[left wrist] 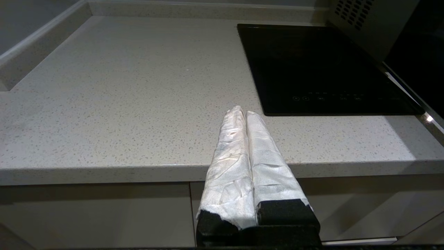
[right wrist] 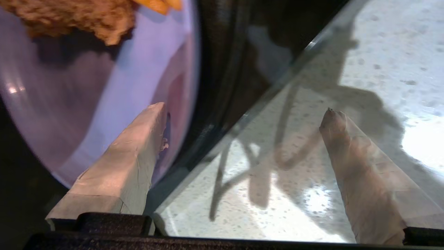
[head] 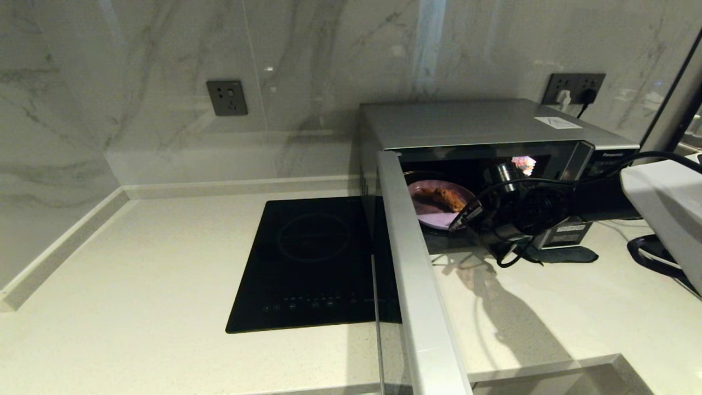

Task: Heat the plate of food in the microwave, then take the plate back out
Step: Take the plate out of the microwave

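Door swung open on the boxy silver microwave [head: 482,129]; the round lavender plate of fried chicken and fries [head: 439,206] sits inside, just ahead of the right gripper [right wrist: 242,125], spread wide and empty, one finger over its rim. Whether heating is done is unclear; the plate is not yet out. Left gripper [left wrist: 245,113] parked, pressed closed.

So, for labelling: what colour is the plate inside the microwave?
Lavender-purple plate; clearest in the right wrist view.
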Tool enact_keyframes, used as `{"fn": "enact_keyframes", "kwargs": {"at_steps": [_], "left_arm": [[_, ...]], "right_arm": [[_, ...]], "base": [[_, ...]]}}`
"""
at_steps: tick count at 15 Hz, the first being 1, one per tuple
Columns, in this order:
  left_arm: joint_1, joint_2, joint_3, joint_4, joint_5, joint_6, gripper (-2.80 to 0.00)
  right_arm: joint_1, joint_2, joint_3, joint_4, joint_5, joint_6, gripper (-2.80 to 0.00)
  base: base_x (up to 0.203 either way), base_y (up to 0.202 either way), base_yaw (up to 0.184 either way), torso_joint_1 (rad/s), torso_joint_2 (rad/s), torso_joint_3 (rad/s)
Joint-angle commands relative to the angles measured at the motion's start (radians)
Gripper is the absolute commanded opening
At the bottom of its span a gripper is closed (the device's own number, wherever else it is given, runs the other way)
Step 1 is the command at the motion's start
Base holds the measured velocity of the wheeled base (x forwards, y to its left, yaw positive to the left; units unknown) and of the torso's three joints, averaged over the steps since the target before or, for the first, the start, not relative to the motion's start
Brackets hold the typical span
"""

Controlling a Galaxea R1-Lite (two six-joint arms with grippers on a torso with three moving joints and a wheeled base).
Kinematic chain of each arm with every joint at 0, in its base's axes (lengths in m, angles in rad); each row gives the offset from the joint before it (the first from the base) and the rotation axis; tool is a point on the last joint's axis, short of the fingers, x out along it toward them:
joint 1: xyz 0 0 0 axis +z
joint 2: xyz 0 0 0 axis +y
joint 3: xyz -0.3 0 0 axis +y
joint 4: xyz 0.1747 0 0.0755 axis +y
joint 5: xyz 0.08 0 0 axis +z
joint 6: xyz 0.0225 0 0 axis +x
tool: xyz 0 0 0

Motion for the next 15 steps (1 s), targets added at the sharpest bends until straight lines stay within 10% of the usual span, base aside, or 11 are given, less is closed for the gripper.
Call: {"fn": "enact_keyframes", "kwargs": {"at_steps": [1, 15], "left_arm": [[0.0, 0.002, 0.0, 0.0, 0.001, -0.001, -2.8], [-0.001, 0.002, 0.0, 0.0, 0.0, -0.001, -2.8]], "right_arm": [[0.001, -0.025, 0.018, 0.001, -0.01, 0.006, 0.0], [0.003, -0.1, 0.116, -0.001, -0.044, 0.01, 0.0]], "base": [[0.0, 0.0, 0.0, 0.0, 0.0, 0.0], [0.0, 0.0, 0.0, 0.0, 0.0, 0.0]]}}
